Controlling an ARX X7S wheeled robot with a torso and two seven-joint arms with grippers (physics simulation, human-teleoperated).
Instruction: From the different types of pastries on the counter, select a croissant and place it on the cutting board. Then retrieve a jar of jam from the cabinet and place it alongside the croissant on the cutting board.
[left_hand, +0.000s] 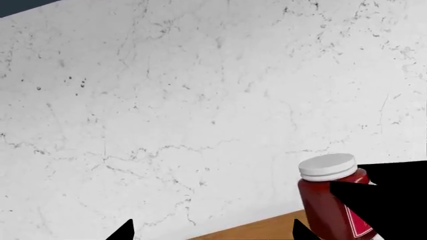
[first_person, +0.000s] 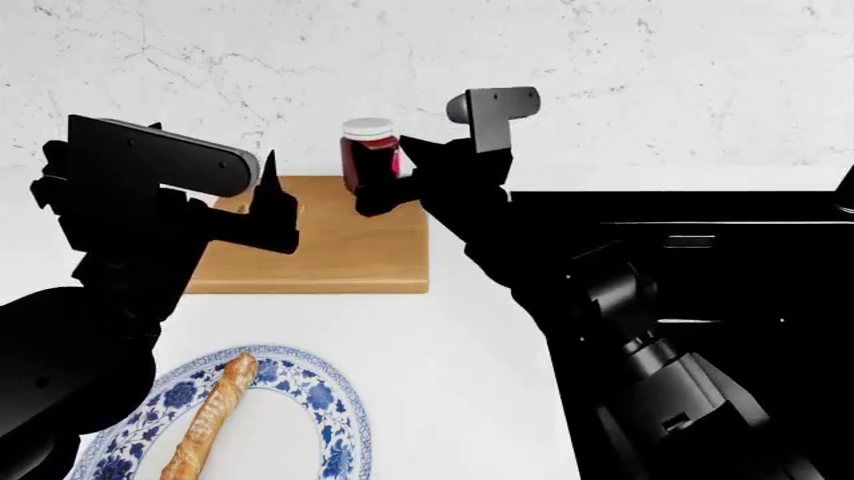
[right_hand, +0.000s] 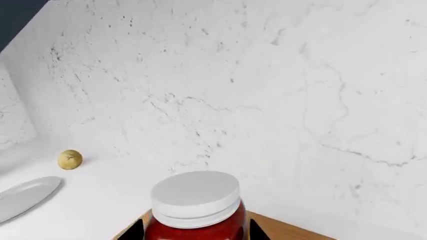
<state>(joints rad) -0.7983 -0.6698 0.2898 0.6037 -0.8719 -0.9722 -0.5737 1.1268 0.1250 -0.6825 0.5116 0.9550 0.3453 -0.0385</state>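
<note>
The jar of jam (first_person: 370, 150), dark red with a white lid, is held upright in the air above the wooden cutting board (first_person: 320, 250). My right gripper (first_person: 382, 182) is shut on it, one finger on each side of the jar (right_hand: 195, 210). My left gripper (first_person: 274, 200) hangs open over the board's left part with nothing between its fingers. The left wrist view shows the jar (left_hand: 331, 200) off to one side of my left gripper (left_hand: 212, 235), with a strip of the board (left_hand: 260, 230) beneath. The croissant shows partly on the board's left part, behind my left gripper.
A long baguette (first_person: 207, 420) lies on a blue-patterned plate (first_person: 334, 405) at the near left of the white counter (first_person: 467, 350). The black sink (first_person: 694, 230) is to the right. A pale round bun (right_hand: 69, 159) and a grey plate (right_hand: 27, 192) sit near the marble wall (first_person: 641, 80).
</note>
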